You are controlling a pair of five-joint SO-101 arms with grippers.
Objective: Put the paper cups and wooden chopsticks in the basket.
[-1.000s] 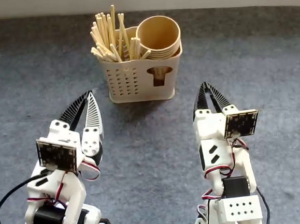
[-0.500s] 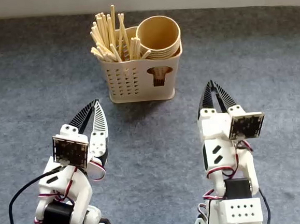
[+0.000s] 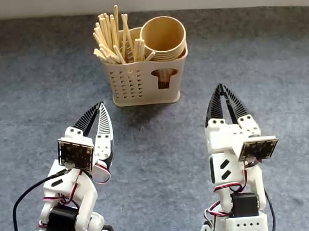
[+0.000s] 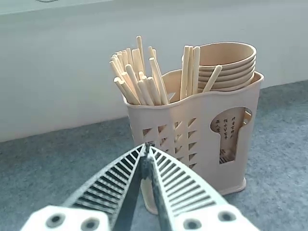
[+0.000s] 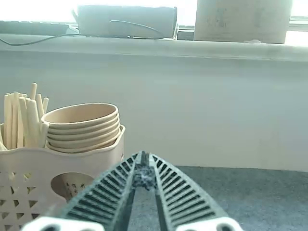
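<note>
Grey carpet [image 3: 33, 77] covers the table. At its far middle stands a cream basket [image 3: 141, 84], holding the stacked paper cups [image 3: 162, 35] beside the wooden chopsticks [image 3: 113, 36]. The left gripper [image 3: 99, 106] and right gripper [image 3: 220, 88] sit short of it, one on either side, each with its fingers pressed together and empty.

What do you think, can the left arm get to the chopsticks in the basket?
Probably yes: nothing lies between the left pincer and the basket, and the chopsticks stick up above its rim.
</note>
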